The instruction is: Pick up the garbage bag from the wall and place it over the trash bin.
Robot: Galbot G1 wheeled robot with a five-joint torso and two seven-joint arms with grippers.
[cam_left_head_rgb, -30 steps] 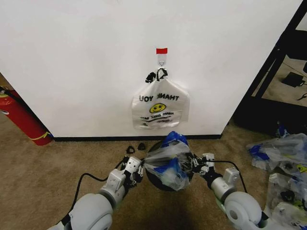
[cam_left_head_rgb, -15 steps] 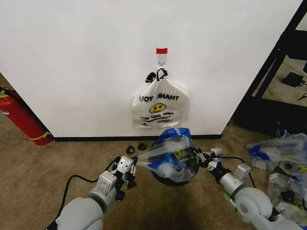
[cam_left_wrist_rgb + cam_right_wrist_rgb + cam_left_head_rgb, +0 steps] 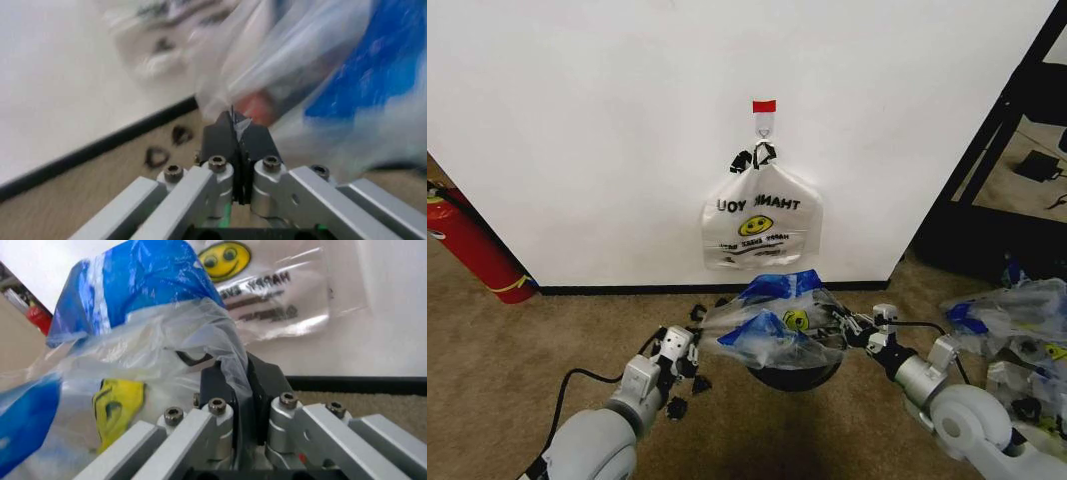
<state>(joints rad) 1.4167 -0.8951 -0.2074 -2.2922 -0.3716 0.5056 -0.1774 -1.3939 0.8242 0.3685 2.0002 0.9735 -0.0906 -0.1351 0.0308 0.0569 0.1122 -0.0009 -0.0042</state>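
The garbage bag (image 3: 772, 325), see-through with blue patches and a yellow smiley, is stretched wide between my two grippers. It hangs just over the trash bin (image 3: 792, 378), whose dark rim shows below it. My left gripper (image 3: 695, 345) is shut on the bag's left edge; in the left wrist view its closed fingers (image 3: 227, 135) pinch the film. My right gripper (image 3: 844, 325) is shut on the right edge, as the right wrist view (image 3: 237, 375) also shows. The wall (image 3: 577, 130) stands straight ahead, its hook (image 3: 764, 126) under a red tape strip.
A whiter THANK YOU bag (image 3: 762, 225) hangs from the hook. A red fire extinguisher (image 3: 472, 245) leans at the left. More plastic bags (image 3: 1017, 330) lie at the right by a black shelf frame (image 3: 997, 130). Small black clips (image 3: 699, 383) dot the carpet.
My grippers have moved, left one leftward and right one upward, pulling the bag wider and flatter over the bin.
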